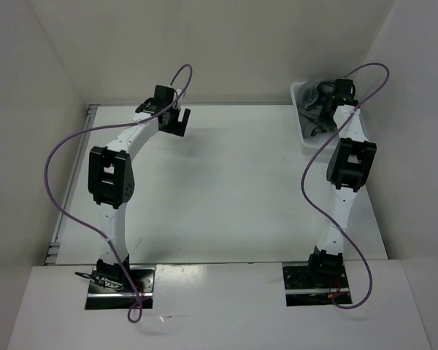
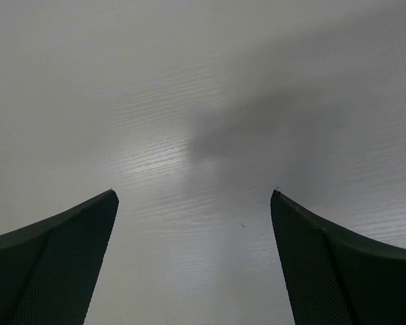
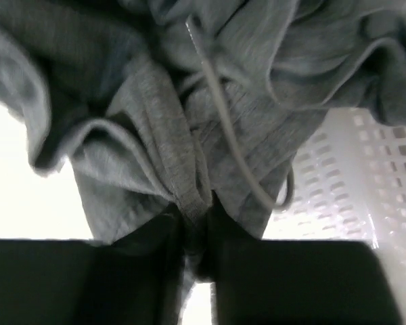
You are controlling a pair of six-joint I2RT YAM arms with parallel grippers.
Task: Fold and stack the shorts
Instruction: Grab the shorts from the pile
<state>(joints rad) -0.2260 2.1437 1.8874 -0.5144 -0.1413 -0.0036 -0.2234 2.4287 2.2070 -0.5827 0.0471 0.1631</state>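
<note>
The grey shorts [image 3: 142, 115] lie bunched in the white mesh basket [image 3: 352, 176], their thin drawstring [image 3: 223, 115] looping down across the fabric. My right gripper [image 3: 197, 217] is shut on a thick fold of the shorts, which is pinched between its dark fingers. From above, the right gripper [image 1: 330, 100] reaches into the basket [image 1: 301, 130] at the far right, where the shorts [image 1: 312, 109] show as a dark heap. My left gripper [image 1: 174, 120] hangs over the far left of the table. It [image 2: 194, 193] is open, with only bare table between its fingers [image 2: 61, 257].
White walls close in the table [image 1: 226, 189] at the back and both sides. The basket sits against the right wall. Purple cables arc off both arms. The arm bases stand at the near edge.
</note>
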